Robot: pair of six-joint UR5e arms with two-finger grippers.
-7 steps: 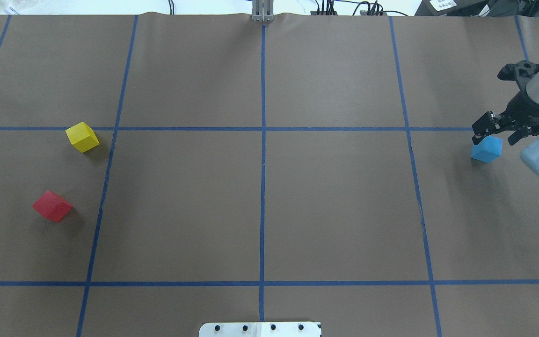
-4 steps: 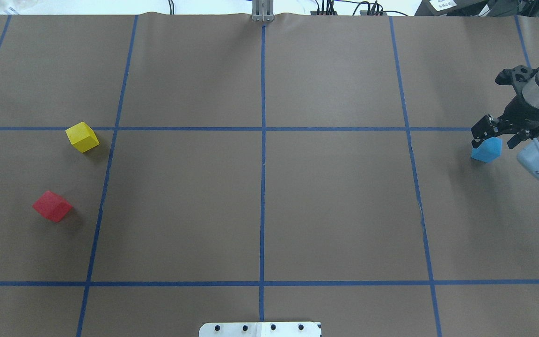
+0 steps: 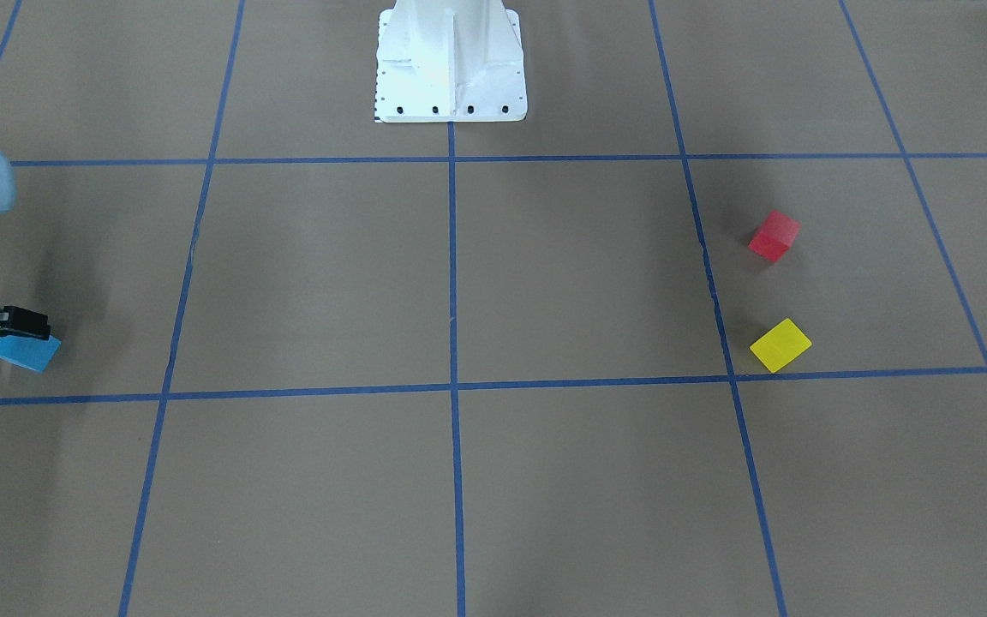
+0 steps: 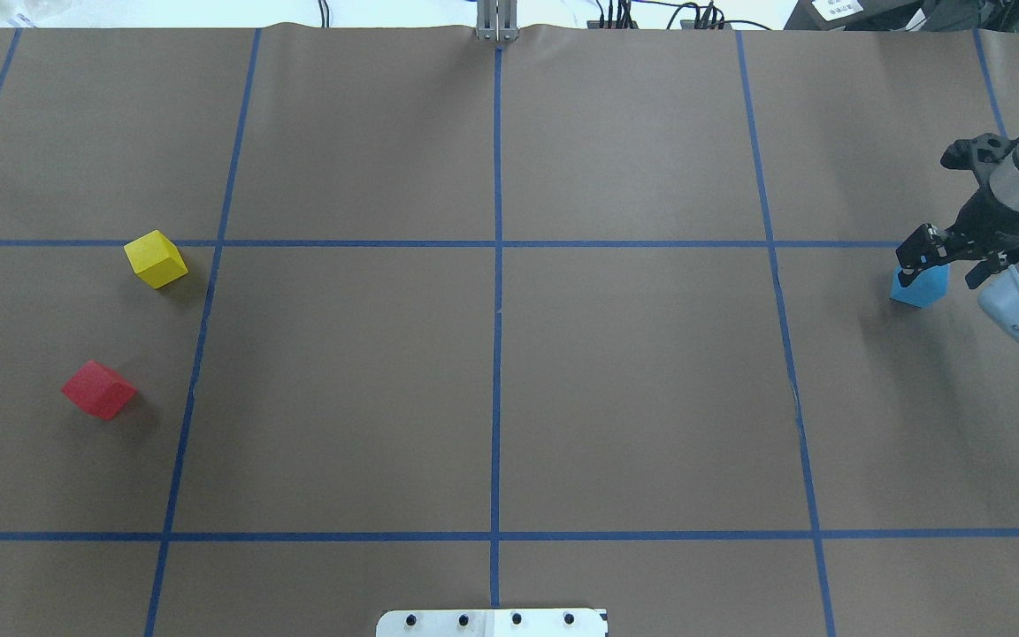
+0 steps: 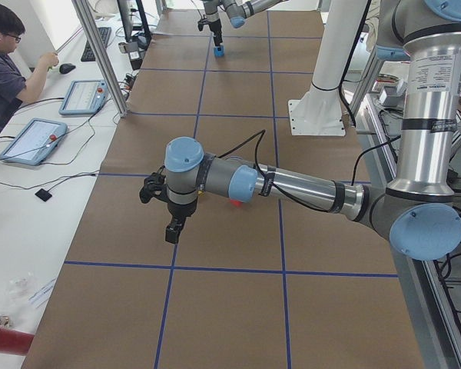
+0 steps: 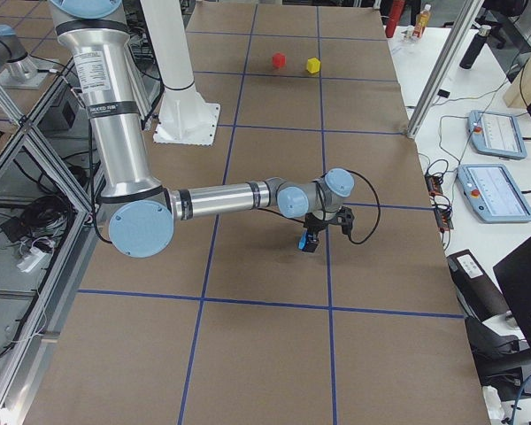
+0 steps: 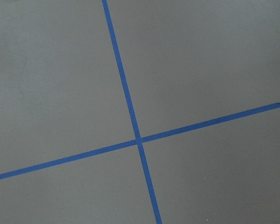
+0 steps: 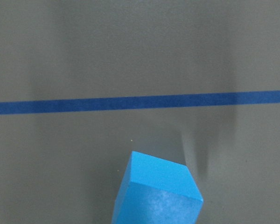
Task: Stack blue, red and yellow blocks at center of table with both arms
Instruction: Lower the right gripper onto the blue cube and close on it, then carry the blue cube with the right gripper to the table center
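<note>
Brown paper covers the table (image 4: 633, 398), ruled into squares by blue tape (image 4: 497, 372); the white base (image 3: 449, 60) stands at 12 o'clock in the front-facing view.

Seen from overhead, the blue block (image 4: 922, 292) sits on the paper at 3 o'clock of the table's centre, close to the right edge and just below a cross line of tape. The right gripper (image 4: 941, 267) hangs over it, pointing down. Its jaws are wide, with one finger on either side of the block; whether either finger touches it cannot be told. In the right wrist view the block is at 6 o'clock, with a tape line running across beyond it.

The yellow block (image 4: 156, 258) lies far off at 9 o'clock of the centre, by the same cross line. The red block (image 4: 99, 389) rests at 7 o'clock of the yellow one, near it but apart. All three blocks are well away from the centre.

The left gripper (image 5: 172, 227) shows only in the left side view, pointing down over the paper, with a bit of red just past its arm. Whether it is wide or narrow cannot be told. Its wrist view looks onto a tape crossing.
</note>
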